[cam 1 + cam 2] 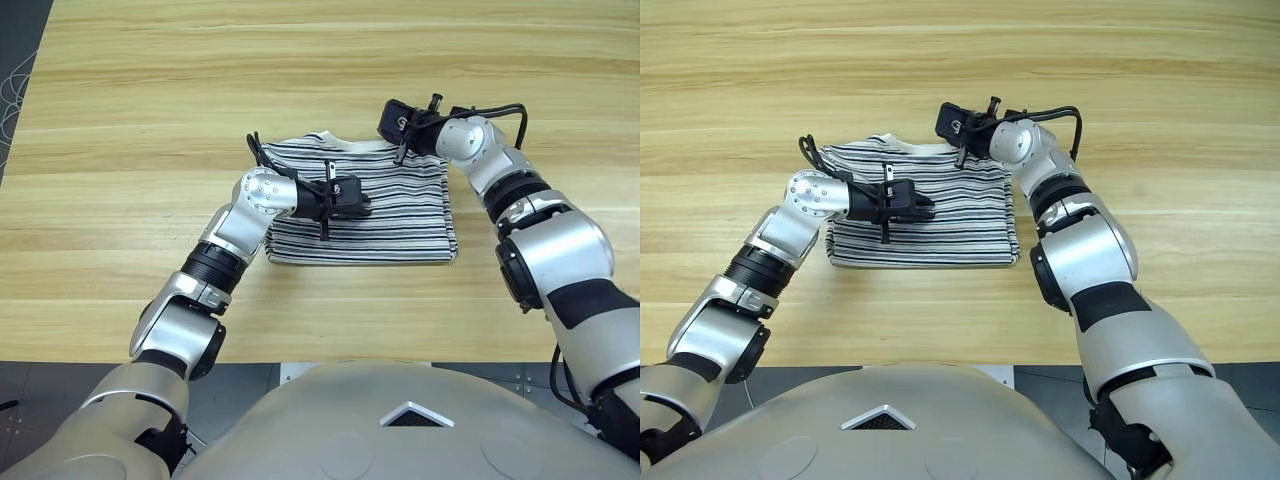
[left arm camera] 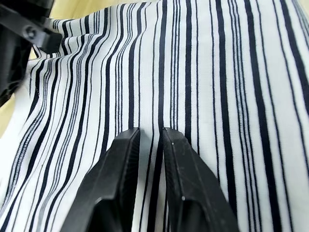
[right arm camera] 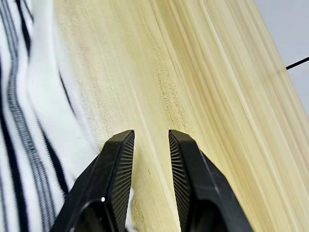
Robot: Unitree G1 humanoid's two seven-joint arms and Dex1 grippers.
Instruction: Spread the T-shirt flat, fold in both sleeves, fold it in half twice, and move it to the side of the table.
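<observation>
The left tool (image 1: 356,197) sits low over the black-and-white striped cotton T-shirt (image 1: 405,215). Its two black fingers (image 2: 123,159) are drawn almost together, with only a thin slit between the tips. No cloth is caught in that slit, and the tips sit right at the fabric. The T-shirt lies under this tool as a folded, roughly rectangular pack on the pale wood-grain table (image 1: 150,100). Its white neck band runs along the edge farther from the left tool, and the striped cloth reaches out on every side of the tips. To the right, the right tool (image 3: 151,133) is at that far edge, near the neck band, pointing down at bare table just past the cloth. Its ribbed black fingers (image 3: 186,164) stand a little apart and grip nothing, with wood grain showing through the gap. The T-shirt's white-edged rim lies just beside one of them
</observation>
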